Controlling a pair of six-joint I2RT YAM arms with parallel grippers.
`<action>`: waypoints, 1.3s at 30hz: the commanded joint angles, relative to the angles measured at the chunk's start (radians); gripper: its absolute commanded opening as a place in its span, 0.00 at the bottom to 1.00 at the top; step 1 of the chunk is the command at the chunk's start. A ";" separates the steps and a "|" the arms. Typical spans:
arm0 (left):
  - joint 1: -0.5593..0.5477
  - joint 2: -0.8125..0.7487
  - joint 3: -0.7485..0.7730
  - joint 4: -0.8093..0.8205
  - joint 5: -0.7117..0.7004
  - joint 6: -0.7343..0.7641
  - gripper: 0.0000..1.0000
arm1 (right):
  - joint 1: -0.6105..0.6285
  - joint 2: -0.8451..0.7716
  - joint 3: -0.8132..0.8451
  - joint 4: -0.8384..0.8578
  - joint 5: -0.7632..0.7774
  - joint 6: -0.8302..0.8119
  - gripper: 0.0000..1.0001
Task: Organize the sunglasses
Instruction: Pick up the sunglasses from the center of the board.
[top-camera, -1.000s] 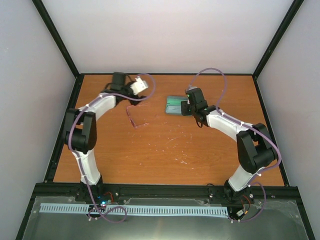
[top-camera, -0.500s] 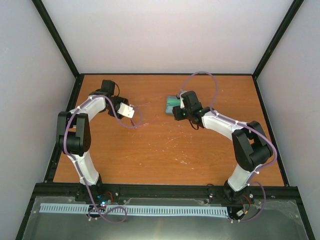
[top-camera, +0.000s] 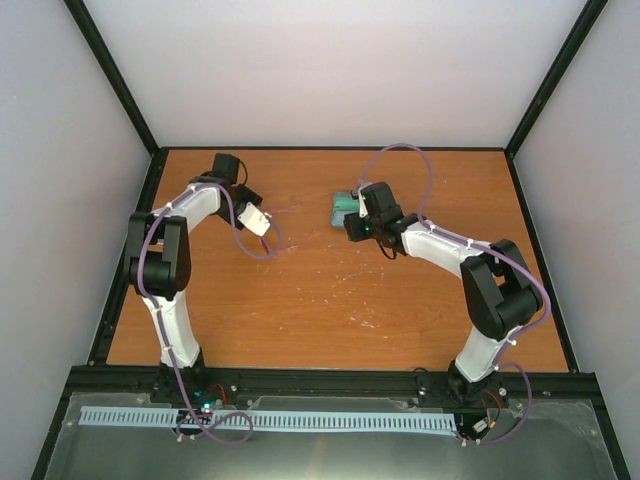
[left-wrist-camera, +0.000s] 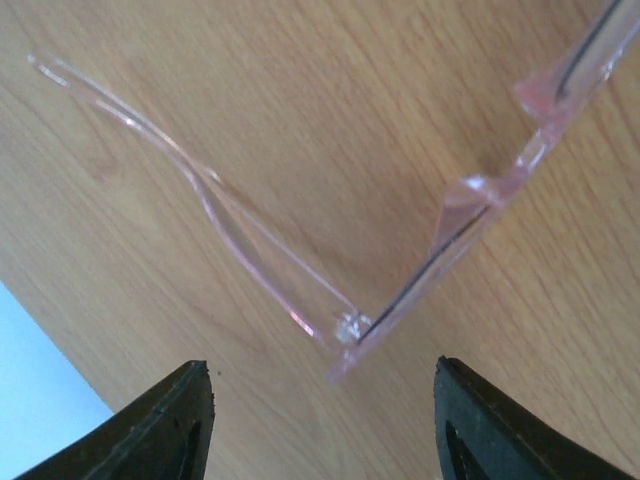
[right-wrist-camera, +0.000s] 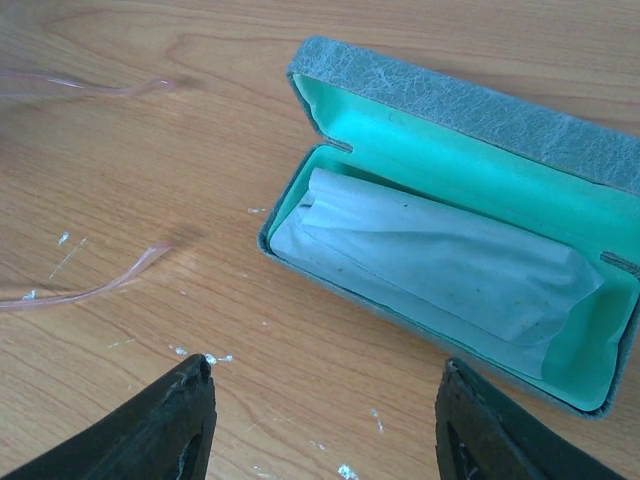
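Note:
The sunglasses (left-wrist-camera: 350, 325), with a thin translucent pink frame, lie open on the wooden table. In the left wrist view a hinge corner, one slender arm and part of the front sit just ahead of my open, empty left gripper (left-wrist-camera: 325, 420). In the top view the left gripper (top-camera: 268, 236) is low over the sunglasses (top-camera: 288, 246). The grey-blue case (right-wrist-camera: 450, 95) lies open with a teal lining and the pale blue cloth (right-wrist-camera: 440, 270) inside. My right gripper (right-wrist-camera: 325, 420) is open and empty just in front of the case. Pink arm tips of the sunglasses (right-wrist-camera: 90, 290) show at its left.
The case (top-camera: 345, 205) lies at the back middle of the table, under my right gripper (top-camera: 352, 224). A black frame rail (top-camera: 330, 148) and pale walls bound the table. White flecks mark the wood near the centre (top-camera: 340, 285).
My left gripper swung from the back of the table down over the sunglasses. My right gripper moved slightly left, closer over the open case.

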 joint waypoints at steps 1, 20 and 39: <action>-0.027 0.037 0.032 -0.022 -0.014 0.093 0.59 | 0.005 0.011 0.018 0.018 -0.003 -0.012 0.60; -0.042 0.073 0.004 0.031 -0.124 0.069 0.15 | 0.005 0.016 0.021 0.011 0.008 -0.035 0.60; -0.050 -0.042 -0.183 0.357 0.068 -0.135 0.01 | -0.062 -0.013 0.026 0.048 -0.054 -0.004 0.59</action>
